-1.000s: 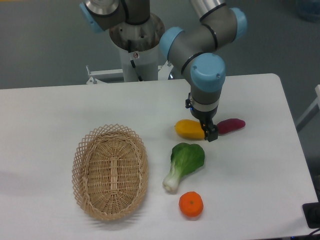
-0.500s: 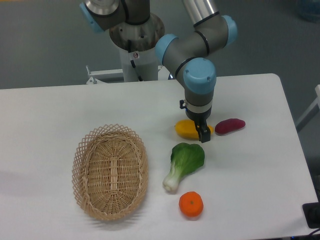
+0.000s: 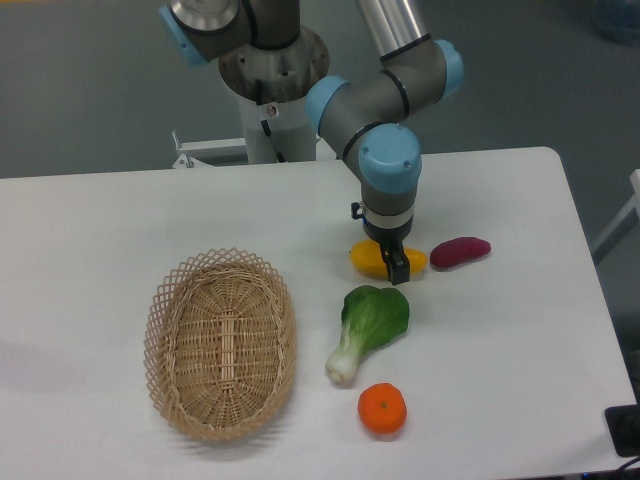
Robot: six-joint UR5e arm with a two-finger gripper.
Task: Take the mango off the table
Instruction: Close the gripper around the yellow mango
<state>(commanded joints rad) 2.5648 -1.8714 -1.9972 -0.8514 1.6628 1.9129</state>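
The yellow-orange mango (image 3: 369, 260) lies on the white table (image 3: 500, 330), right of centre. My gripper (image 3: 393, 262) hangs straight down over the mango's middle, its dark fingers (image 3: 398, 268) crossing the fruit and hiding part of it. The near finger stands in front of the mango; the far one is hidden. The jaws are open, but I cannot tell whether they touch the fruit.
A magenta-purple oblong piece (image 3: 459, 251) lies just right of the mango. A bok choy (image 3: 368, 328) lies just in front of it, with a round tangerine (image 3: 382, 409) nearer the front edge. A wicker basket (image 3: 220, 343) sits at the left.
My gripper has moved left, from the mango's right pointed end to over its middle. The mango and the other things have not moved.
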